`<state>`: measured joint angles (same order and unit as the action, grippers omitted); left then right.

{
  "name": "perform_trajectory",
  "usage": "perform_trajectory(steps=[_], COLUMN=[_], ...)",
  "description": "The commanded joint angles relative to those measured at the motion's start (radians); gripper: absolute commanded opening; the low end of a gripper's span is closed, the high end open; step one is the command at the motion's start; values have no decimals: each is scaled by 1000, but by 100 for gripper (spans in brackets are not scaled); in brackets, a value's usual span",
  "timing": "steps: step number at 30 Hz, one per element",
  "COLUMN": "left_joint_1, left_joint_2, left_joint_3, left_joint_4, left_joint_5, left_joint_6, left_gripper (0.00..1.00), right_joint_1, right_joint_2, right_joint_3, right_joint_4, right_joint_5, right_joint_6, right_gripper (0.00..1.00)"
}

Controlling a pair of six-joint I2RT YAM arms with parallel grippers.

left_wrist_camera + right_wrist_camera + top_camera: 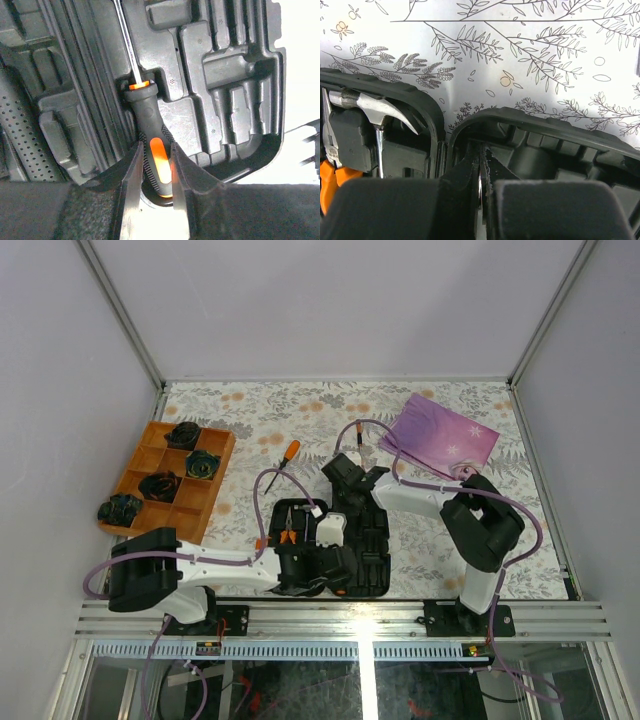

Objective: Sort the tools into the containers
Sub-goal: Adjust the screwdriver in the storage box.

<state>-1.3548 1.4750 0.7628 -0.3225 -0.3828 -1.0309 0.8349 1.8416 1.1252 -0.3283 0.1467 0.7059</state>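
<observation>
The black tool case (375,560) lies open near the table's front edge. My left gripper (156,152) is shut on the black-and-orange handle of a screwdriver (148,107). The screwdriver lies along a moulded slot in the case (225,75), with its steel shaft pointing away. My right gripper (480,157) is shut on the screwdriver's steel shaft. Its tips sit just inside the rim of the case (555,127), at the far end. A hammer (370,107) and orange-handled pliers (331,177) rest in the other half. A second screwdriver (285,457) lies loose on the table beyond the case.
An orange divided tray (150,502) holding black coiled lumps stands at the left. A purple bag (445,435) lies at the back right. Purple cables loop from both arms over the floral table cover (300,410).
</observation>
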Motion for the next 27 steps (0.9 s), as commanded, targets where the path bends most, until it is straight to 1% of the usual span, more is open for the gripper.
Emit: perform_trajectory(steps=[1, 4, 7, 11, 13, 15, 21, 24, 27], left_joint_1=[-35, -30, -18, -7, -1, 4, 30, 87, 184], left_joint_2=[16, -26, -70, -142, -176, -211, -308, -350, -407], left_joint_3=[1, 60, 85, 89, 89, 90, 66, 24, -26], left_joint_4=[-198, -242, -261, -265, -265, -262, -260, -268, -268], left_joint_5=[192, 145, 128, 104, 91, 82, 62, 84, 115], left_joint_6=[39, 57, 63, 54, 49, 48, 48, 55, 74], left_gripper=[7, 14, 21, 35, 42, 46, 50, 51, 51], right_joint_1=[25, 25, 24, 25, 25, 25, 25, 26, 25], right_joint_2=[74, 61, 42, -32, -78, -125, -269, -316, -366], right_joint_3=[-49, -11, 4, -6, -8, -9, -54, -102, -170], right_joint_4=[-154, -164, -156, -111, -85, -52, 9, 3, -20], right_joint_5=[-23, -18, -10, -2, 6, 17, 70, 87, 123], right_joint_6=[-28, -35, -38, -39, -41, -45, -43, -30, 7], right_gripper=[0, 0, 0, 0, 2, 7, 24, 27, 27])
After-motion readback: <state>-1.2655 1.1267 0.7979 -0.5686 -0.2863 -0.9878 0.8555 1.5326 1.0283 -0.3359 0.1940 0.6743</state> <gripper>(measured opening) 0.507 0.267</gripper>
